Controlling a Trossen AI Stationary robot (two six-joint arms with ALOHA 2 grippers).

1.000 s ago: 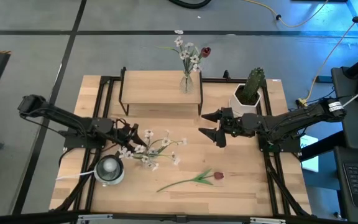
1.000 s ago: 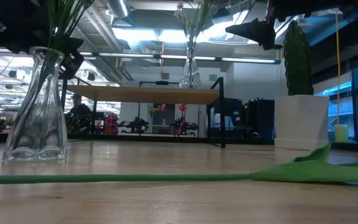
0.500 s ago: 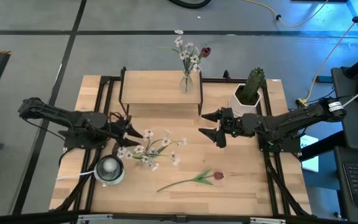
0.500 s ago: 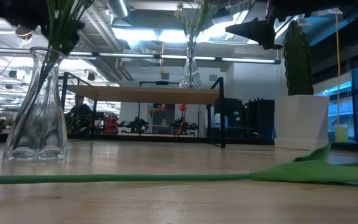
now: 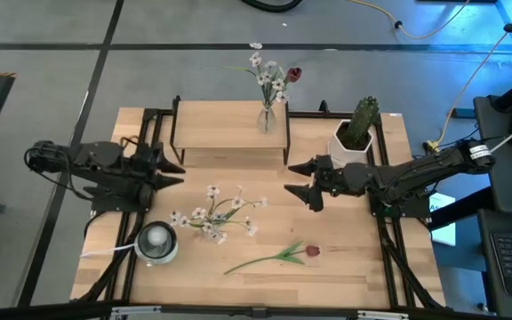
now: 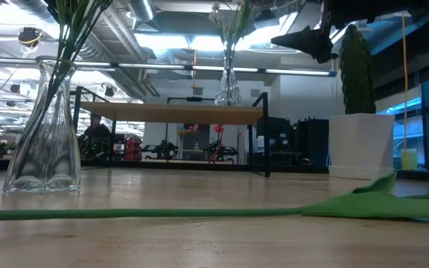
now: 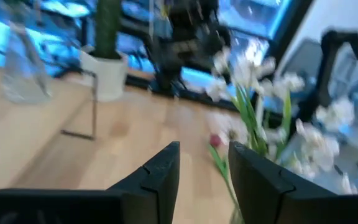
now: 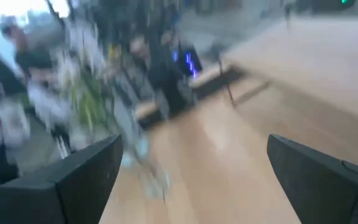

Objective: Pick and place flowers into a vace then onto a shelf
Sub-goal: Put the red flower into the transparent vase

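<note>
Left claw (image 5: 174, 169) hovers parted at table's left; right claw (image 5: 297, 181) wide apart.

Table (image 5: 345, 258) carries shelf (image 5: 220, 124), cactus pot (image 5: 349, 142), vase (image 5: 156, 242); red-bud stem (image 5: 274, 258).

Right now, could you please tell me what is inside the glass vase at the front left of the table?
The glass vase holds white-blossom flowers, green stems entering its neck and sprays leaning out. Both arms hang clear.
</note>
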